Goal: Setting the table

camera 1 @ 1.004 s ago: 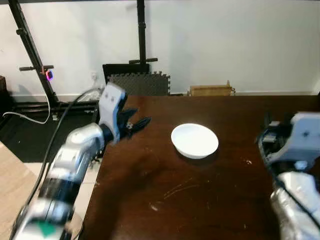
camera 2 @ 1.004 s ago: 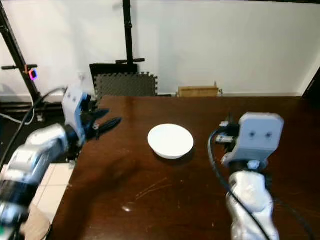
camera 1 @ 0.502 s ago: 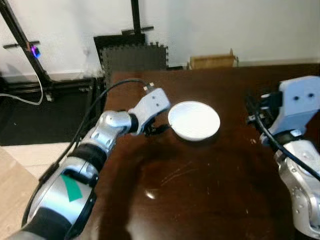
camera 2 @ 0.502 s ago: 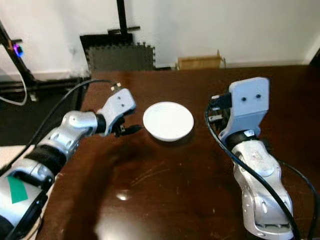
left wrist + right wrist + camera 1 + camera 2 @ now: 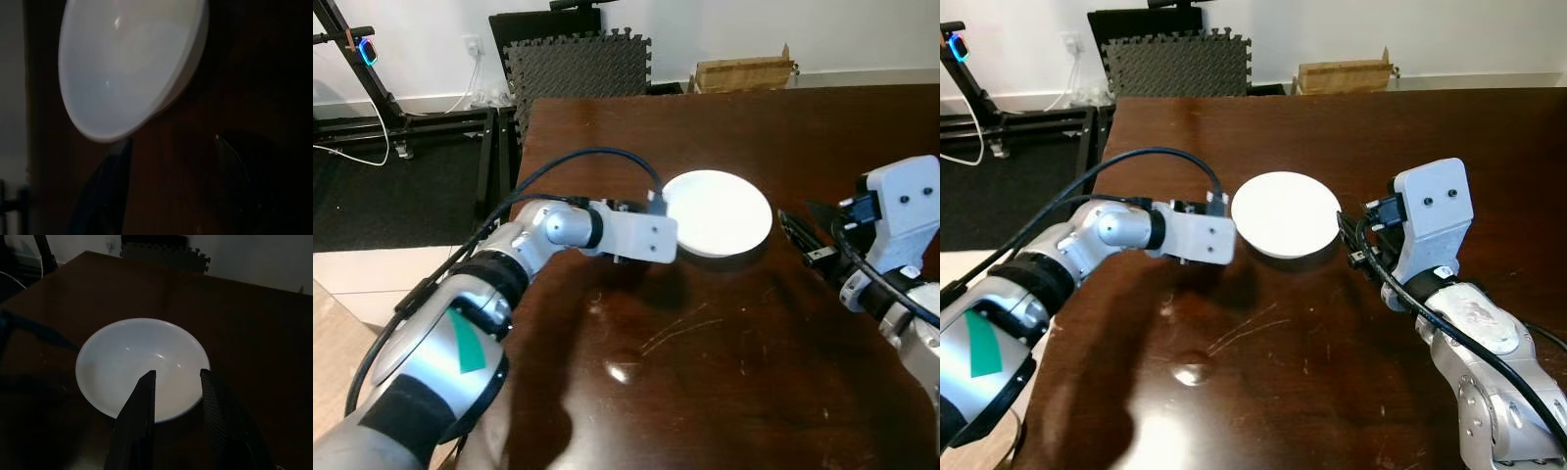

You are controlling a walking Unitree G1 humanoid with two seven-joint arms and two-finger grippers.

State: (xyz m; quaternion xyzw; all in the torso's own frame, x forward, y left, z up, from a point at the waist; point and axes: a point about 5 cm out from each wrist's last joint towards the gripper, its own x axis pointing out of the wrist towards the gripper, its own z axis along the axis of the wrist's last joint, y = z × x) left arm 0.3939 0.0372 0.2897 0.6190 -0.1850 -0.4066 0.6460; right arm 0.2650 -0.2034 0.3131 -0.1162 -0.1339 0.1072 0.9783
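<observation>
Both arms have closed in on the white bowl (image 5: 717, 212) at the middle of the bench (image 5: 724, 372), the left tool (image 5: 168, 166) open just beside its left rim, nearer than the open right tool (image 5: 177, 396).

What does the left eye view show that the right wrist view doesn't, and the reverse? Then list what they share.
Left eye view alone: the silver left arm, the cardboard box and black floor.

Right wrist view alone: the bowl's hollow inside from close up, seen between the right gripper's parted black fingers.

Shared: the bowl, the dark wooden table, the foam mat and both grippers.
</observation>
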